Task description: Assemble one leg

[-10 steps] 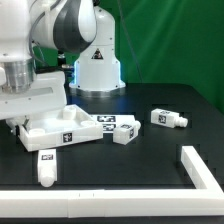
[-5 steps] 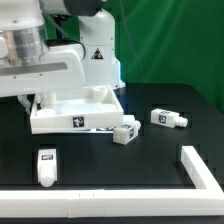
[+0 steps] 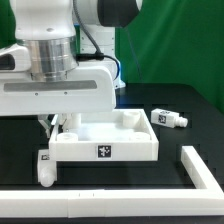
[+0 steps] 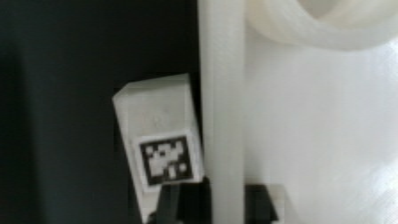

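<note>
Hand [image 3: 56, 124] [image 4: 222, 203]: closed narrow on the rim wall of the panel [image 3: 105, 140] [image 4: 302, 120]. The wrist view shows one finger on each side of the wall. The grip is at the panel's edge toward the exterior view's left.

Panel: white, raised rim, hollow side up, with a square tag [image 3: 103, 152] on the wall facing the exterior camera. Its underside is lifted off the table [image 3: 130, 185].

Leg [image 3: 45, 168] [image 4: 157, 125]: lying on the table just below the hand, on the outer side of the gripped wall, leg tag [image 4: 169, 160] facing up. It lies lower than the wall; contact cannot be confirmed. Not held.

Second leg [image 3: 168, 118]: on the table, well apart from the hand, past the panel toward the exterior view's right.

Rail [image 3: 200, 170]: white, L-shaped, on the table, well apart from the hand
</note>
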Tool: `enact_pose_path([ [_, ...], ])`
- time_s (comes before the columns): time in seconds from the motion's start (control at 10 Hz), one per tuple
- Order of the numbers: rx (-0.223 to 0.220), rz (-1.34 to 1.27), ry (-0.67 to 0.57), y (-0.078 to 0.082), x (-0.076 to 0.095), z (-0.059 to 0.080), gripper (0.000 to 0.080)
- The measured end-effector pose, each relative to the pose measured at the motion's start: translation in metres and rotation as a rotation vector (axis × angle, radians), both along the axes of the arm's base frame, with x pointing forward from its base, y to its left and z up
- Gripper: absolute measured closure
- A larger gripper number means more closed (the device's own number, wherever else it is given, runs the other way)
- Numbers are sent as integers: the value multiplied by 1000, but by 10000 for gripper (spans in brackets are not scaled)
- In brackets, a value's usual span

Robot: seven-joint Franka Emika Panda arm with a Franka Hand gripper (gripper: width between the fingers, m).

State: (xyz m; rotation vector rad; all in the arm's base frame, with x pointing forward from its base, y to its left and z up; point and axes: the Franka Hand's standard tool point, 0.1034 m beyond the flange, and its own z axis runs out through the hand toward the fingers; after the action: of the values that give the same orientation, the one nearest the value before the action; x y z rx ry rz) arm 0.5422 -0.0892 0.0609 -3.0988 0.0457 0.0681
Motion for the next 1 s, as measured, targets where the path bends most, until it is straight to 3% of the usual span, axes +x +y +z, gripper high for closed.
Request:
enact_pose_path([
  [0.4, 0, 0, 5, 1, -1, -3, 754],
  [0.5, -2, -23, 9, 7, 2, -7, 754],
  [0.8, -14, -39, -4, 31, 39, -26, 754],
  [1.0, -18, -44, 25, 51, 39, -43, 754],
])
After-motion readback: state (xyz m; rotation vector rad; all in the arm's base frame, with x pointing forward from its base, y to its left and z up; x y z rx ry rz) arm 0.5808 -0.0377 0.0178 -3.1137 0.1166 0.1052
